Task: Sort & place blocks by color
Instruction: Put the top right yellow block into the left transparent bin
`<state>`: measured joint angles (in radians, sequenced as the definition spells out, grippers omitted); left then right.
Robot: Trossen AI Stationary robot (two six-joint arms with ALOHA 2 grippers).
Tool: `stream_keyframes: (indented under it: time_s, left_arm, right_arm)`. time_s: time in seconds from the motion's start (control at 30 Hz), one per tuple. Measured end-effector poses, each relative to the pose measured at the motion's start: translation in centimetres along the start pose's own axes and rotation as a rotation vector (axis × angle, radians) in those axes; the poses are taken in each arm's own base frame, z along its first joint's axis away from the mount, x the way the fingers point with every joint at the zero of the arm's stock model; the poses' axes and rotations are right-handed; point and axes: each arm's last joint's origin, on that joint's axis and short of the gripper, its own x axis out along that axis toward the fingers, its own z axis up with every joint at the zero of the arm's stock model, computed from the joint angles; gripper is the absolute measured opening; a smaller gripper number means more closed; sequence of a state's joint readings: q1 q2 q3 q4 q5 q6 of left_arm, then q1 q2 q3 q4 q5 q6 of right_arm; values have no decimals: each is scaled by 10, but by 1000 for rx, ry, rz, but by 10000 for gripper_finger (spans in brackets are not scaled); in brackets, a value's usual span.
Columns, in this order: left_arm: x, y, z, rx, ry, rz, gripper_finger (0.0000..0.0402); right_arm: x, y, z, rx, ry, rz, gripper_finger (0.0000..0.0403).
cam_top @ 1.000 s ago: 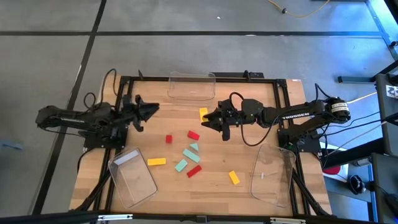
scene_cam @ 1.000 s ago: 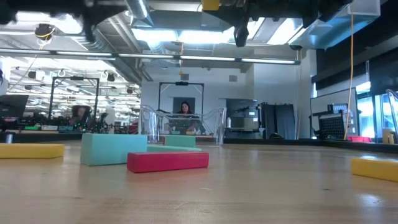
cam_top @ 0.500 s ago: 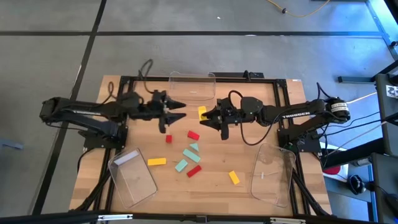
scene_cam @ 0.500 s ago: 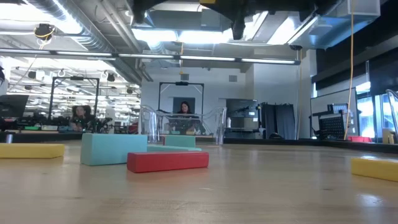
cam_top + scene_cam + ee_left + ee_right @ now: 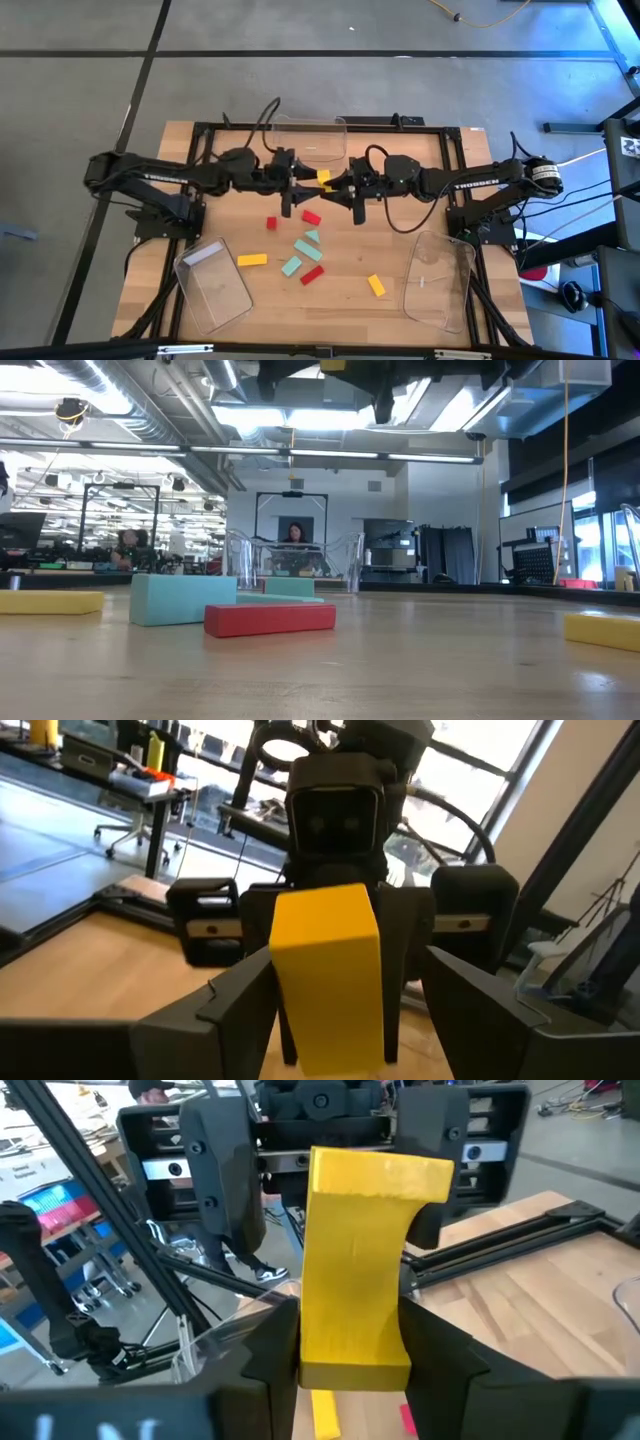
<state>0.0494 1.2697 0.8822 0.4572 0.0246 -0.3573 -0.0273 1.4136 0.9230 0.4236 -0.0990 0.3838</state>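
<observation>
right gripper (image 5: 338, 190) clamped on an upright yellow block (image 5: 324, 180) above the table's (image 5: 440, 170) far middle, near the clear bin (image 5: 308, 137) at the far edge. left gripper (image 5: 302, 187) faces it, jaws apart around the same block, pads (image 5: 240, 1005) short of contact. remaining blocks (image 5: 305, 245) lie mid-table.

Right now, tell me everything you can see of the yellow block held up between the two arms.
The yellow block is a smooth, solid-coloured piece, matte like painted wood or plastic, with a wider head that overhangs one side of a straight stem. It is lifted off the table, in mid-air above the back middle area. The right end effector is shut on its lower end, fingers pressing both sides. The left end effector faces it with fingers open on either side of the block, apparently not yet touching.
</observation>
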Motion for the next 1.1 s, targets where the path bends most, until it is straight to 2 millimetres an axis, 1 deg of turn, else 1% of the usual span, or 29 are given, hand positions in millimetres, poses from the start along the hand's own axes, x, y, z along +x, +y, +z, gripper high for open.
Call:
stream_keyframes:
  time_s: [0.17, 0.27, 0.37, 0.53, 0.6, 0.67, 0.73, 0.8, 0.87, 0.97, 1.1]
  left_arm:
    - [4, 2, -4, -4, -3, 24, 227]
    - [4, 2, -3, -7, -9, 30, 215]
    - [4, 2, -3, -9, -9, 32, 188]
    - [4, 3, -3, -33, -9, 35, 120]
    - [4, 3, -4, -33, -3, 38, 120]
    - [4, 3, -4, -28, 0, 41, 120]
    - [1, 3, -3, -3, 10, 49, 120]
    - [-5, 4, 3, 22, 10, 59, 120]
    - [-15, 5, 9, 33, 29, 94, 120]
    - [-35, 7, 21, 84, 50, 144, 120]
    - [-66, 6, 38, 134, 63, 175, 120]
  right_arm:
    - [0, 0, -1, -3, 9, 1, 133]
    - [0, 0, -1, -23, 10, 2, 133]
    - [0, 0, -1, -26, 11, 4, 133]
    - [0, 0, -1, -53, 13, 4, 133]
    - [0, 0, -1, -42, 15, 4, 135]
    - [0, 0, -1, -5, 15, 3, 161]
    - [-1, 1, -1, 27, 15, 16, 205]
    - [-4, 0, 2, 38, 27, 32, 247]
    - [-11, -2, 5, 45, 60, 23, 280]
    - [-27, -6, 11, 54, 120, -16, 306]
    - [-52, -11, 19, 74, 186, -87, 312]
